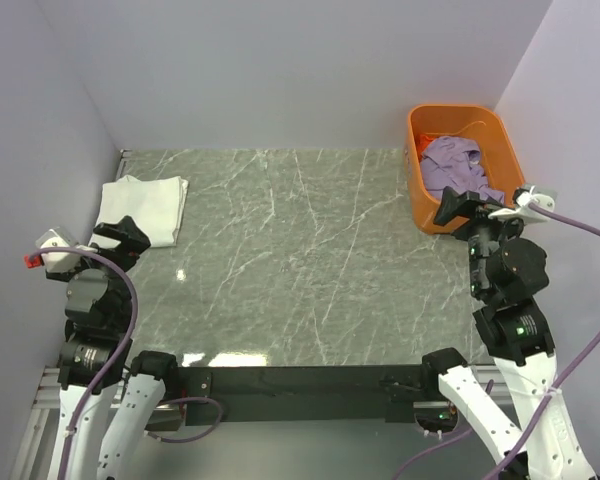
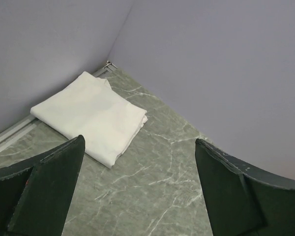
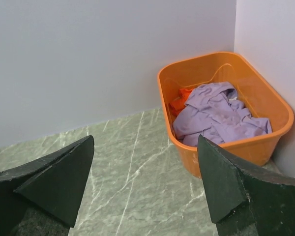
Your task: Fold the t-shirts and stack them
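Observation:
A folded white t-shirt [image 1: 143, 208] lies at the table's far left corner; it also shows in the left wrist view [image 2: 91, 114]. A crumpled lavender-purple t-shirt [image 1: 458, 168] fills the orange tub, also seen in the right wrist view [image 3: 216, 115]. A bit of the bright orange t-shirt [image 3: 179, 103] shows beneath it. My left gripper [image 1: 115, 243] is open and empty, just in front of the white shirt. My right gripper [image 1: 467, 213] is open and empty, at the tub's near edge.
A rigid orange plastic tub [image 1: 417, 175] stands at the far right corner, against the right wall [image 3: 270, 44]. Lavender walls close the table on the left, back and right. The marble tabletop [image 1: 300, 260] stretches between the arms.

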You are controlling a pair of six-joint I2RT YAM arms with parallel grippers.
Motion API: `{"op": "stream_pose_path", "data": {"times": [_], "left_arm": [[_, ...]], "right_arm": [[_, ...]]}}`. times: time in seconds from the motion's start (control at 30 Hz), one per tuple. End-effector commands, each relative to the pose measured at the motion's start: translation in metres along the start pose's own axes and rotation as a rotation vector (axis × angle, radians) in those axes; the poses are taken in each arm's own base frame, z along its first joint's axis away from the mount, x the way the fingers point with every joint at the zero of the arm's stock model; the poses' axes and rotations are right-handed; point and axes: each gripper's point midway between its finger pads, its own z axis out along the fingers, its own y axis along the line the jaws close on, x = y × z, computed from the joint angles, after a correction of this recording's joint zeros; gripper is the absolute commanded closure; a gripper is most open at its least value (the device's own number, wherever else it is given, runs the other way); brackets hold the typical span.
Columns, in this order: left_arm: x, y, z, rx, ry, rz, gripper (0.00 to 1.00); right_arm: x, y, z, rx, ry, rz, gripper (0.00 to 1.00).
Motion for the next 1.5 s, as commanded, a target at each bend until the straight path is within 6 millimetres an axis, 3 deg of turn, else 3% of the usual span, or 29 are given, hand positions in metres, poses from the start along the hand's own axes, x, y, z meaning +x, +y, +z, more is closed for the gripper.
{"op": "stream_pose_path", "data": {"times": [0.0, 0.27, 0.4, 0.43, 0.47, 0.53, 0.57, 0.6, 0.7, 0.83, 1.07, 1.27, 1.47], "left_arm": [[0.001, -0.008, 0.002, 0.049, -0.015, 0.005, 0.00], [0.043, -0.007, 0.014, 0.071, 0.071, 0.084, 0.01], [0.064, -0.002, 0.015, 0.084, 0.102, 0.130, 0.01], [0.066, -0.001, 0.015, 0.086, 0.104, 0.141, 0.00], [0.066, 0.000, 0.015, 0.088, 0.099, 0.163, 0.01], [0.068, 0.004, 0.015, 0.077, 0.098, 0.189, 0.01], [0.067, 0.007, 0.015, 0.065, 0.089, 0.191, 0.00], [0.072, 0.008, 0.015, 0.066, 0.094, 0.197, 0.01], [0.080, 0.005, 0.014, 0.097, 0.106, 0.201, 0.01], [0.080, 0.005, 0.016, 0.091, 0.106, 0.203, 0.00], [0.087, 0.008, 0.019, 0.071, 0.130, 0.218, 0.01], [0.098, 0.009, 0.024, 0.060, 0.165, 0.251, 0.01], [0.107, 0.012, 0.028, 0.040, 0.196, 0.277, 0.00]], "right_arm": [[0.000, 0.009, 0.015, -0.010, 0.008, -0.015, 0.09], [0.015, 0.035, 0.060, -0.044, 0.142, -0.091, 0.05], [0.023, 0.041, 0.099, 0.015, 0.220, -0.130, 0.05], [0.027, 0.035, 0.104, 0.056, 0.250, -0.148, 0.05], [0.011, 0.035, 0.111, 0.073, 0.230, -0.139, 0.05], [0.028, 0.021, 0.133, 0.131, 0.299, -0.144, 0.06], [0.016, 0.018, 0.142, 0.140, 0.284, -0.120, 0.07], [0.028, -0.001, 0.159, 0.195, 0.317, -0.094, 0.09], [0.045, -0.018, 0.186, 0.223, 0.371, -0.031, 0.13], [0.076, -0.058, 0.219, 0.307, 0.425, -0.021, 0.15], [0.155, -0.112, 0.268, 0.342, 0.558, 0.055, 0.22], [0.215, -0.137, 0.299, 0.349, 0.648, 0.109, 0.24], [0.263, -0.146, 0.328, 0.336, 0.721, 0.131, 0.24]]}}
